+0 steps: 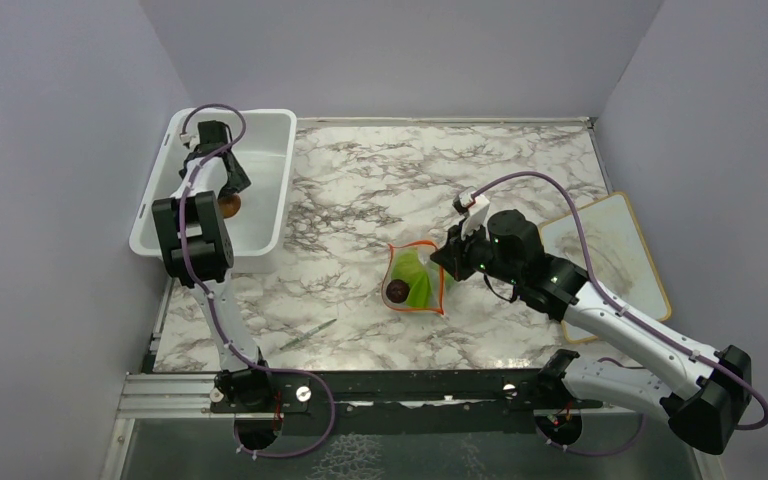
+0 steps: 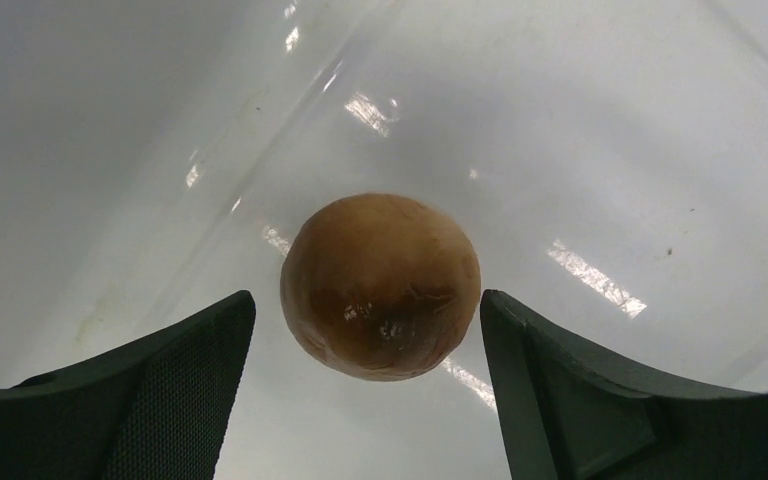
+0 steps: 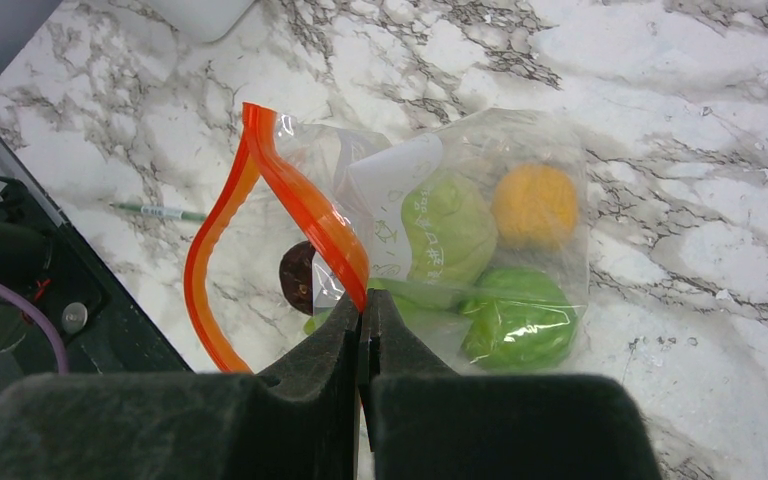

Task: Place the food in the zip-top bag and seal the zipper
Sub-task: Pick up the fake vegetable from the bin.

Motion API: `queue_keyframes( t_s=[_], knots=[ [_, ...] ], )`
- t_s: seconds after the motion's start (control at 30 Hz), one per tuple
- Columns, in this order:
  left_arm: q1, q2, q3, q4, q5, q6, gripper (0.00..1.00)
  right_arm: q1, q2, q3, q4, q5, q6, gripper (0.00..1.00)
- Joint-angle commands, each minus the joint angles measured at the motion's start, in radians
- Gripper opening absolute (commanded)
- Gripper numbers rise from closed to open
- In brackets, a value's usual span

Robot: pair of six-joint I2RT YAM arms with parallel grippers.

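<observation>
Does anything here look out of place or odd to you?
One thing: a thin green pen-like stick lies loose on the marble table, left of the zip-top bag and nearer the front edge. It doesn't look like one of the food pieces.

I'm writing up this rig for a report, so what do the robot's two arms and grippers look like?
Both the left arm and right arm have white links between chunky black joints, each trailed by a looping purple cable. The fingers are dark wedges; one shows a finely textured face.
</observation>
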Motion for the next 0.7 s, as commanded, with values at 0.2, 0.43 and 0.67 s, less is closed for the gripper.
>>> queue_keyframes(
  t_s=[0.2, 0.43, 0.67],
  knots=[
    [0.024, 0.078, 0.000, -0.010, 0.060, 0.004, 0.87, 0.003, 0.016, 0.016, 0.034, 0.019, -0.016, 0.01],
    [0.029, 0.066, 0.001, -0.010, 0.073, 0.022, 0.73, 0.004, -0.006, 0.004, 0.030, 0.019, 0.001, 0.01],
    [0.030, -0.006, -0.037, -0.010, 0.071, 0.025, 0.59, 0.003, 0.002, 0.021, 0.023, 0.003, 0.049, 0.01]
  ],
)
